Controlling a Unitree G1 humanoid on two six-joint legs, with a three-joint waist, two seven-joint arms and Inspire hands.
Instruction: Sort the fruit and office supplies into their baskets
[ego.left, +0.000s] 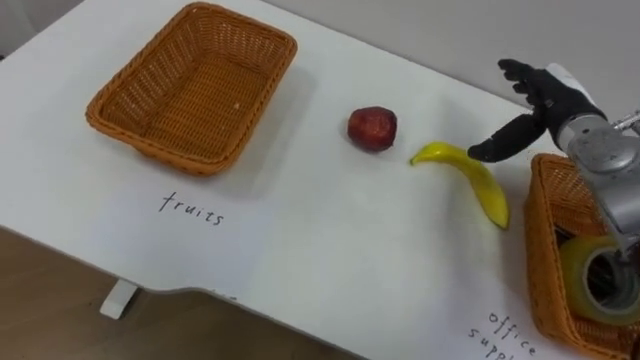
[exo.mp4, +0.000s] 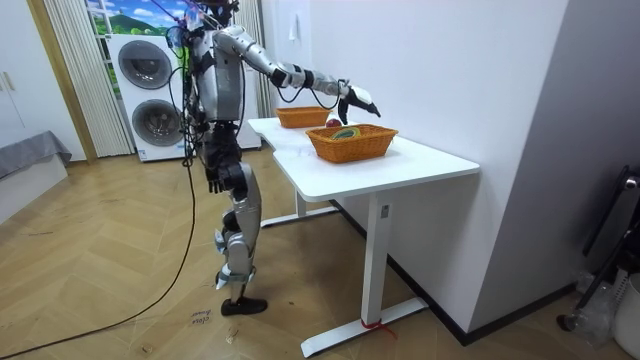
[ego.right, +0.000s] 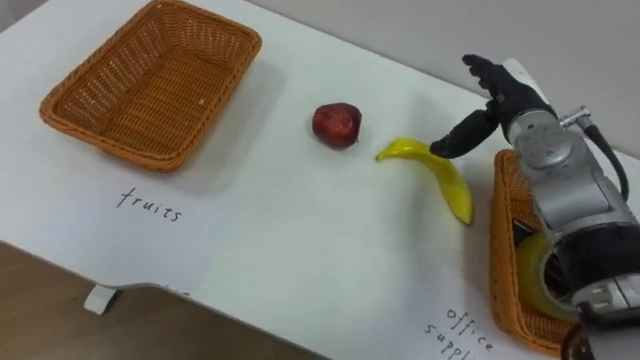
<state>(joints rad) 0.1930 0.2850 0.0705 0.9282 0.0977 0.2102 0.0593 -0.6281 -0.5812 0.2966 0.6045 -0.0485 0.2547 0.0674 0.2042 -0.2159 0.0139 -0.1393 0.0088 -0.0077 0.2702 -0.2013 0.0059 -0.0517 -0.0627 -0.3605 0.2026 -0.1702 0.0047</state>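
Black right hand (ego.left: 543, 98), fingers spread — just beside banana (ego.left: 476, 174).

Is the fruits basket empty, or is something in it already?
Empty: the fruits basket shows bare wicker inside, and the apple and the banana both lie on the table outside it.

Black fingers (ego.left: 522, 72) on my right hand (ego.left: 548, 98); yellow banana (ego.left: 470, 172) just beside them, dark red apple (ego.left: 372, 128) beyond, orange woven basket (ego.left: 150, 135) farthest.
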